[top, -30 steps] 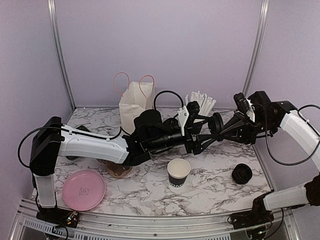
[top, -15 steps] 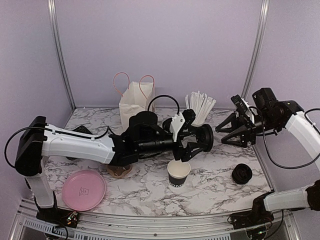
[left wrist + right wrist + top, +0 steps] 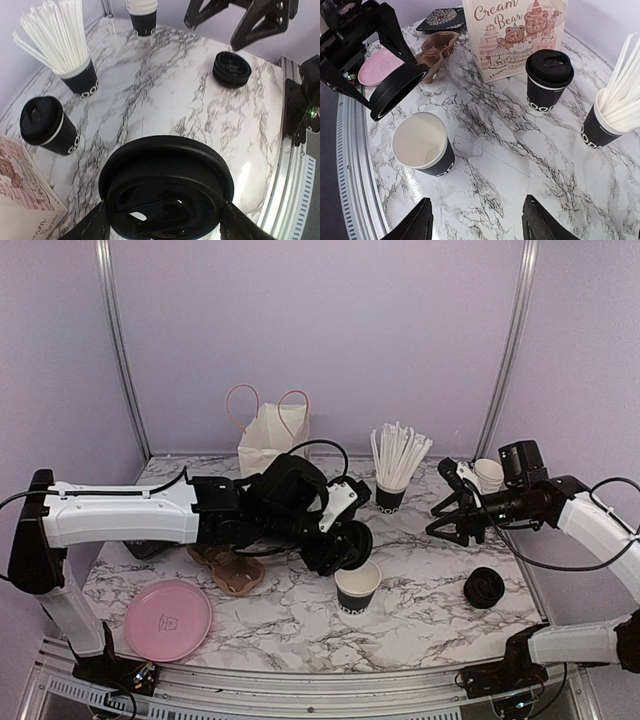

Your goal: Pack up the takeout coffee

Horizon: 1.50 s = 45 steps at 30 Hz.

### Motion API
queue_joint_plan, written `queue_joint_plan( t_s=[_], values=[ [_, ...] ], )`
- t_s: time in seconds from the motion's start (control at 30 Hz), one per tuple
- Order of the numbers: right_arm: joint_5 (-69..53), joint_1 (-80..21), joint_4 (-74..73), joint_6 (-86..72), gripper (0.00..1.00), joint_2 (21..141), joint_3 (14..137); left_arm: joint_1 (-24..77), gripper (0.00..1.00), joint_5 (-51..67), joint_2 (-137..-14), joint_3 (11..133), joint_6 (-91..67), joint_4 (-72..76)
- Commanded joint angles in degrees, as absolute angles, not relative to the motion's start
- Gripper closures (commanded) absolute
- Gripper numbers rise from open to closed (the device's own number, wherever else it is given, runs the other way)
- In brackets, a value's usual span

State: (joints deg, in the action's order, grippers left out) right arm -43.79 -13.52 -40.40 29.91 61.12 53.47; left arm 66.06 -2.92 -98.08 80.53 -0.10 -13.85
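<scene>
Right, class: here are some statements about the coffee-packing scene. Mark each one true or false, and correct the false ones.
1. The left gripper holds a round black lid. True.
2. The open cup already has that lid pressed onto it. False: the cup is uncovered, and the lid is held tilted close to its rim.
3. The right gripper is clamped on a straw. False: its jaws stand open with nothing between them.
4. A lidded cup stands upright near the paper bag. True.
</scene>
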Motion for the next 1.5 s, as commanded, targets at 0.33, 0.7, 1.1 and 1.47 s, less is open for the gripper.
queue_joint_plan(
  t_s=[0.33, 0.7, 1.1, 1.47],
  values=[
    [-46.5, -13.3, -36.3, 27.6, 0.44, 65.0, 52.0, 66.3, 0.28, -0.8, -106.4, 94.7, -3.3, -32.5],
    [-47.4, -13.3, -36.4, 28.6, 0.43, 65.6, 50.3, 66.3, 0.29, 1.1, -111.5, 100.6, -3.9, -38.8],
    [-47.7, -13.3, -36.7, 29.1, 0.43, 66.5, 50.1, 66.4, 0.3, 2.8, -113.6, 102.5, -3.7, -40.6],
    [-47.6, -13.4, -36.9, 29.4, 0.43, 66.8, 50.0, 66.4, 0.31, 1.4, -111.1, 103.7, -3.7, -41.7]
  ],
)
